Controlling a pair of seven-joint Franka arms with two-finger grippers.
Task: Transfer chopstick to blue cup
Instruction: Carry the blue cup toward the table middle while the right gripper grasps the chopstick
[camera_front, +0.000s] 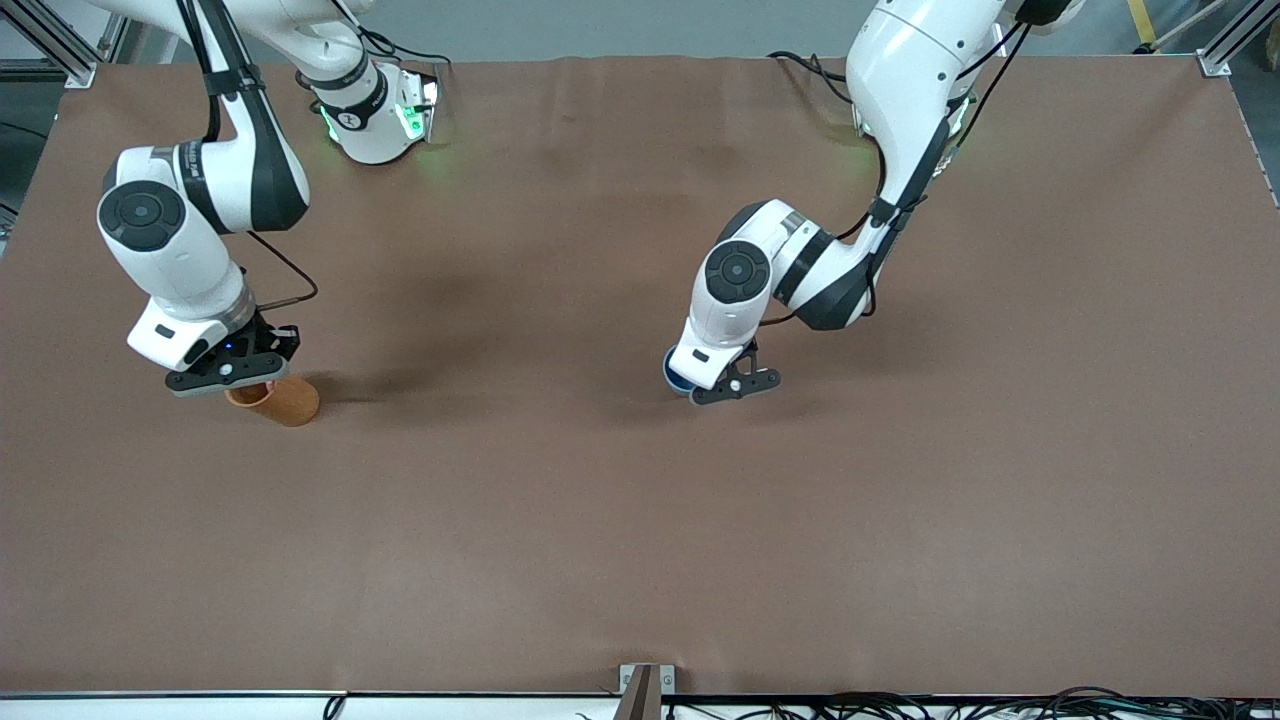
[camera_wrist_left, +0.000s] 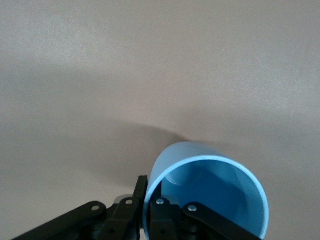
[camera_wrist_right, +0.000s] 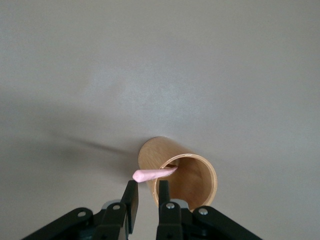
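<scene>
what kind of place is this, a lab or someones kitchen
Most likely a robotics lab, not a kitchen: two white arms are mounted at a bare table covered in brown cloth, aluminium framing stands at its corners, and loose cables run along its edge.

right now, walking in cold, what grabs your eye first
The right gripper sits over the orange-brown holder at the right arm's end of the table, its fingers either side of the pink chopstick sticking out of the holder. Mid-table, the left gripper is shut on the blue cup's rim.
</scene>
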